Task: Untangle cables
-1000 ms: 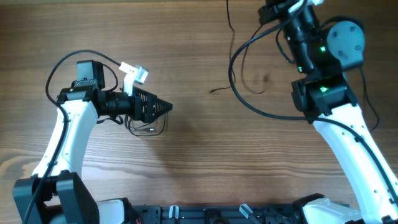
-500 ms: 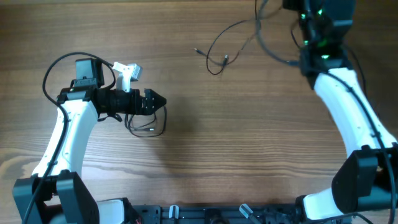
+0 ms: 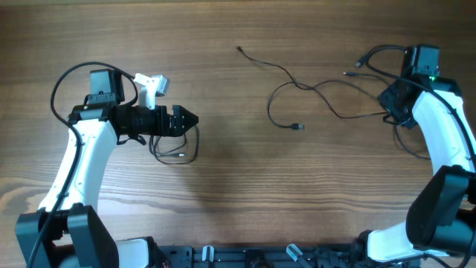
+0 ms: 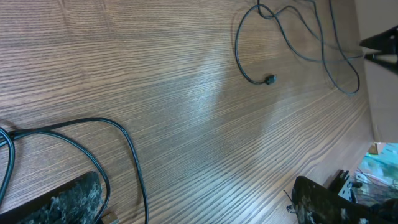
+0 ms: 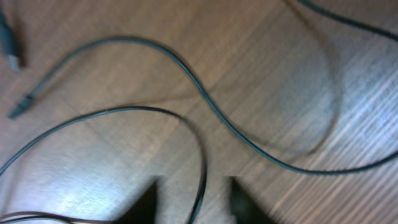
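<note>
A thin black cable (image 3: 297,85) lies spread across the table middle, from a tip (image 3: 239,50) at the back to a small plug (image 3: 298,126), and runs right toward my right gripper (image 3: 392,104). In the right wrist view, which is blurred, a strand (image 5: 205,99) runs between the parted fingers of that gripper (image 5: 196,200). A second cable is looped (image 3: 195,149) just in front of my left gripper (image 3: 190,119), which is open and empty. The left wrist view shows this loop (image 4: 134,155) beside the left finger (image 4: 62,196), and the spread cable (image 4: 238,56) far ahead.
Thick black arm cables (image 3: 379,52) arc over the left arm (image 3: 63,82) and by the right wrist. A plug end (image 3: 357,65) lies near the right arm. The table's edge and a wall show at the right of the left wrist view (image 4: 379,93).
My right arm has swung from the back of the table down to the right side, drawing the cable out across the middle. The left gripper pulled back slightly, then stayed still.
</note>
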